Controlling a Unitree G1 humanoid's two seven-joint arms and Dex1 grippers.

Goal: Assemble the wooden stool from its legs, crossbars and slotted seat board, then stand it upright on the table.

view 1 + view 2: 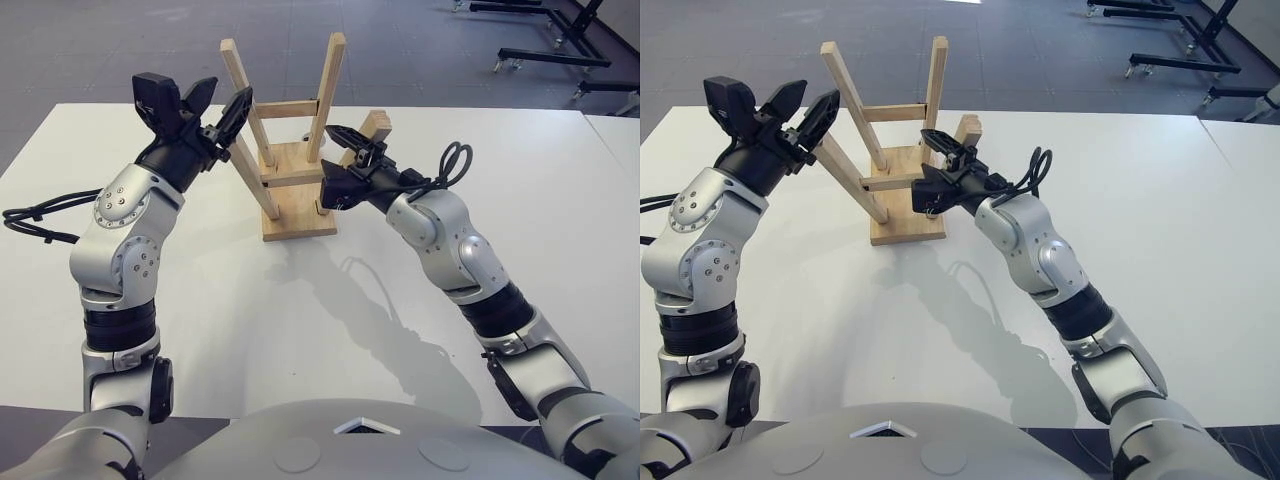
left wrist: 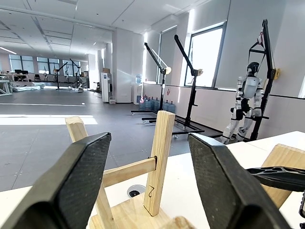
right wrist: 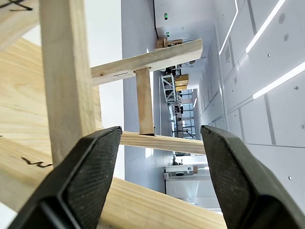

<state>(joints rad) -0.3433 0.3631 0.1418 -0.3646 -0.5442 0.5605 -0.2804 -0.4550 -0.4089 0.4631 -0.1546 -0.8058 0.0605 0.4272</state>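
White tabletop (image 1: 560, 210) before me, set on a grey floor (image 1: 100, 50); black wheeled frames (image 1: 555, 52) are parked beyond its far right corner. Seen from my left wrist, the hall is long and open: tall windows (image 2: 206, 52) admit daylight beside a white column (image 2: 123, 62), with black stands (image 2: 191, 95) and blue water bottles (image 2: 157, 104) along the wall. Linear ceiling lights (image 3: 267, 28) run overhead.

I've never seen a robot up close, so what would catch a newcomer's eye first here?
A pale wooden stool stands upside down on the white table, legs in the air. Black two-fingered grippers flank it, both open: the left gripper at its left, the right gripper at its right.
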